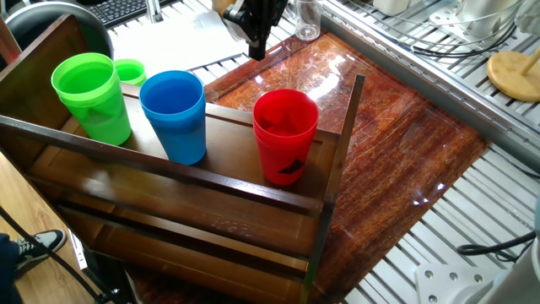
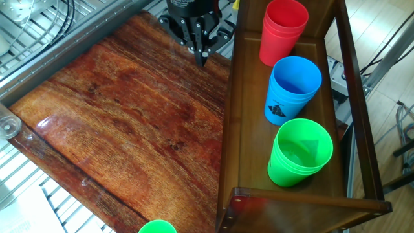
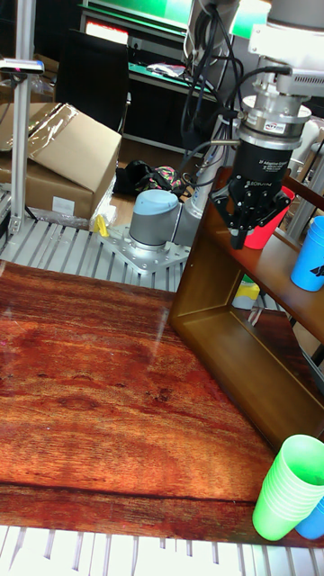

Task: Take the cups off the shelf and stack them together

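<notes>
Three tall cups stand in a row on the top board of the dark wooden shelf (image 1: 181, 171): green (image 1: 91, 97), blue (image 1: 174, 116) and red with a black mark (image 1: 285, 135). The other fixed view shows the same row, red (image 2: 282, 32), blue (image 2: 292, 89) and green (image 2: 299, 152), inside the shelf (image 2: 236, 136). My gripper (image 1: 257, 49) (image 2: 202, 59) hangs above the tabletop just beside the shelf's red-cup end, fingers pressed together and holding nothing. In the tall view the gripper (image 3: 243, 237) partly covers the red cup (image 3: 273, 231).
A glossy reddish-brown tabletop (image 2: 129, 116) lies beside the shelf. A stack of green cups (image 1: 131, 71) (image 2: 157, 227) sits off the shelf's far end. A clear glass (image 1: 308, 21) and a round wooden disc (image 1: 515, 74) lie past the tabletop. Metal slats border it.
</notes>
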### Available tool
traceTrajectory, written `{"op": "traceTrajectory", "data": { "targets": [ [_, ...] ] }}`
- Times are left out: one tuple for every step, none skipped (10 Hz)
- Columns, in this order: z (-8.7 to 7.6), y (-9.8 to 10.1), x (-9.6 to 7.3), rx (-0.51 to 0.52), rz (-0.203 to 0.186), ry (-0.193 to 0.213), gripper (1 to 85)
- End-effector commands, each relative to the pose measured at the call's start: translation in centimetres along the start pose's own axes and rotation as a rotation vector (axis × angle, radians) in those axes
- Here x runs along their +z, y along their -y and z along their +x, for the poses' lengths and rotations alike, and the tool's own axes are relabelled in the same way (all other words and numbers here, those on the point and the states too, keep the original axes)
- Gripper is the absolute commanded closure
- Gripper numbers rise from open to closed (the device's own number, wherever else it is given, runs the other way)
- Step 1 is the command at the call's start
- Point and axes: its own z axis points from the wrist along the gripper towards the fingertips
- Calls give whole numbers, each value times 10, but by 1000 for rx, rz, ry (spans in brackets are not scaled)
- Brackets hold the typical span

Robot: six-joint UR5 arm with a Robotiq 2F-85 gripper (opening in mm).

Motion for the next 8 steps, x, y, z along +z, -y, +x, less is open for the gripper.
{"op": "traceTrajectory", "data": {
  "targets": [
    [1, 12, -2, -51, 49, -4, 843],
    [-6, 11, -2, -75, 45, 26, 843],
    [-17, 10, -2, -100, 43, 65, 843],
    [-20, 6, -2, -120, 31, 79, 843],
    [-22, 4, -2, -129, 23, 84, 843],
    [-17, 5, -2, -144, 25, 68, 843],
    [-8, 3, -1, -161, 17, 33, 843],
    [5, 7, -1, -184, 26, -18, 843]
  ]
}}
